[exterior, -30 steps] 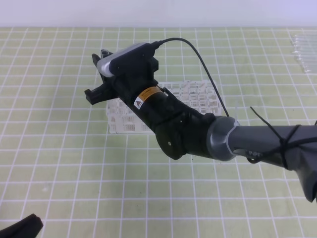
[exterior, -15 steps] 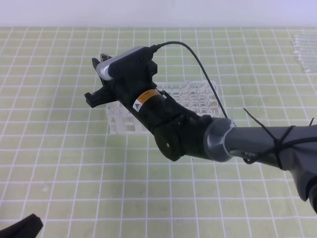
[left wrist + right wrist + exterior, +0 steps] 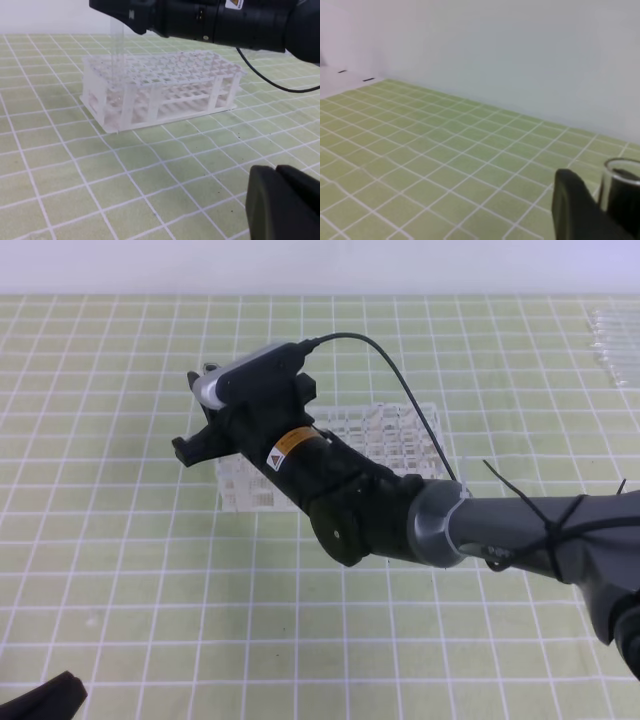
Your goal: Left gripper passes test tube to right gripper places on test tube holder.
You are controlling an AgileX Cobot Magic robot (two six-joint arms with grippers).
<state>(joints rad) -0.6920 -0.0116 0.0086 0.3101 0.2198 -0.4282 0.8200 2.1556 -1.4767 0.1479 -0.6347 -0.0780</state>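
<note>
My right gripper point(image 3: 190, 412) hovers over the left end of the white test tube holder point(image 3: 400, 435), shut on the test tube. In the left wrist view the clear test tube point(image 3: 117, 50) hangs upright from the right gripper point(image 3: 120, 12). Its lower end meets the top lattice at the left end of the holder point(image 3: 165, 75); how deep it goes is unclear. The right wrist view shows the tube's open rim point(image 3: 622, 172) beside a black finger point(image 3: 575, 205). My left gripper point(image 3: 40, 702) sits at the near left edge of the mat, shut and empty, its fingers point(image 3: 285, 205) together.
A bundle of several clear tubes point(image 3: 612, 340) lies at the far right of the green grid mat point(image 3: 120, 570). A white wall runs along the back. The right arm point(image 3: 540, 530) stretches in from the right across the holder's near side.
The right gripper has sunk slightly toward the holder with the tube, and its arm has shifted a little left. The left gripper has not moved.
</note>
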